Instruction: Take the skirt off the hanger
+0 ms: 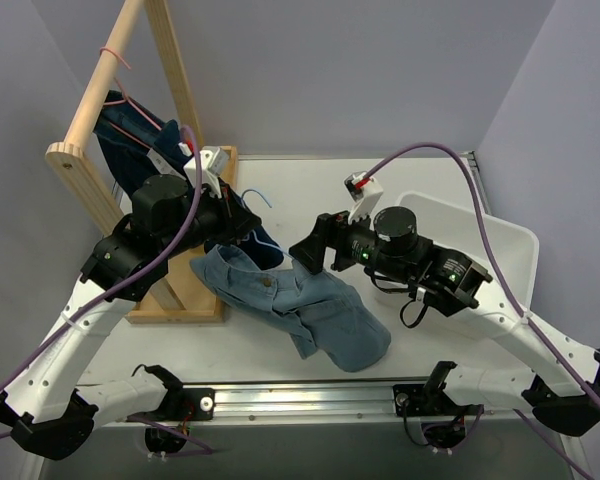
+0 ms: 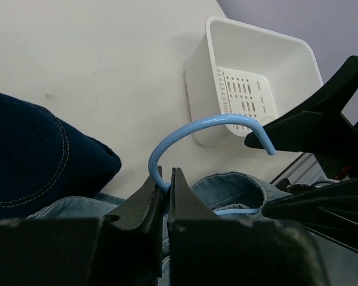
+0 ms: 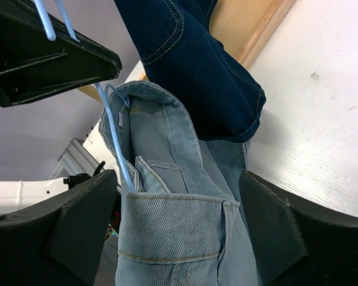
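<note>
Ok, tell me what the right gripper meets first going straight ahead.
Most likely the light denim skirt: its waistband lies between the open fingers of the right gripper, with the blue hanger beside it.

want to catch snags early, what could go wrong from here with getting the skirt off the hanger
1. The right gripper stands open around the waistband of the skirt, with the wire of the hanger beside it; closing could pinch wire and cloth together.
2. The left gripper is shut on only the hanger's thin neck; a hard pull may twist it loose.
3. The dark denim garment hangs against the skirt and might be dragged along.
</note>
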### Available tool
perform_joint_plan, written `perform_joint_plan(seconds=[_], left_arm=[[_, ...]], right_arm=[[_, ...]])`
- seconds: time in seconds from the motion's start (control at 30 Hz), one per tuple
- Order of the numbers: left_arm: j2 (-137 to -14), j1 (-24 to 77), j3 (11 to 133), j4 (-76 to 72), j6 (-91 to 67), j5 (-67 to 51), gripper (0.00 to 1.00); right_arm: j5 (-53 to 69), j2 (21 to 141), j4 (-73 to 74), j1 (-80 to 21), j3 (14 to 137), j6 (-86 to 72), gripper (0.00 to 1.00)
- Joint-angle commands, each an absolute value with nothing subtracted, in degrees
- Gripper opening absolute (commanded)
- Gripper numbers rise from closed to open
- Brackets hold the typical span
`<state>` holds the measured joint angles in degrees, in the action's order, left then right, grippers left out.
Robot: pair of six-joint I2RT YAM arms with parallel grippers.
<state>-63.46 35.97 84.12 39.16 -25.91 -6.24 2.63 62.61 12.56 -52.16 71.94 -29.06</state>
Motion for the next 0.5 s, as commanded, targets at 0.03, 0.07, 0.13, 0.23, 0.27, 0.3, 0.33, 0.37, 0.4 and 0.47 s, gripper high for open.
perform_joint_plan(seconds=[0.03, 0.07, 0.13, 0.23, 0.27, 0.3, 0.33, 0.37, 0.4, 0.47], left_arm=[[-62.1, 36.1, 85.3, 36.9, -24.6, -5.8, 0.02], [-62.3, 36.2, 85.5, 36.9, -24.5, -5.6, 0.02], [-62.5, 36.2, 85.7, 37.3, -24.3, -5.6, 0.02], [-62.8, 36.2, 86.0, 37.3, -24.1, -5.5, 0.02], [-62.8, 36.1, 86.1, 37.3, -24.2, -5.5, 0.02], [-62.8, 36.2, 86.2, 37.4, -24.2, -5.5, 0.02], [-62.8, 36.2, 86.3, 37.4, -24.3, -5.6, 0.02], [-63.0, 36.2, 86.4, 37.4, -24.2, -5.7, 0.02], [-63.0, 36.1, 86.7, 37.5, -24.2, -5.7, 0.02], [-63.1, 36.1, 87.0, 37.6, -24.2, -5.8, 0.02]], right_arm=[[5.1, 60.6, 10.0, -52.2, 72.7, -29.4, 0.74], [5.4, 60.1, 9.8, -52.2, 72.4, -29.5, 0.71], [6.5, 59.2, 9.1, -52.2, 71.9, -29.8, 0.69], [7.4, 59.0, 9.8, -52.2, 72.0, -29.9, 0.65], [7.6, 59.1, 10.2, -52.2, 72.2, -29.9, 0.64], [7.8, 59.7, 11.1, -52.2, 72.4, -29.8, 0.64], [8.3, 59.9, 11.6, -52.2, 72.7, -29.6, 0.65], [8.6, 60.4, 11.9, -52.2, 73.2, -29.5, 0.65], [8.9, 61.2, 12.5, -52.2, 73.3, -29.5, 0.65], [9.8, 61.9, 12.6, -52.2, 73.3, -29.5, 0.62]])
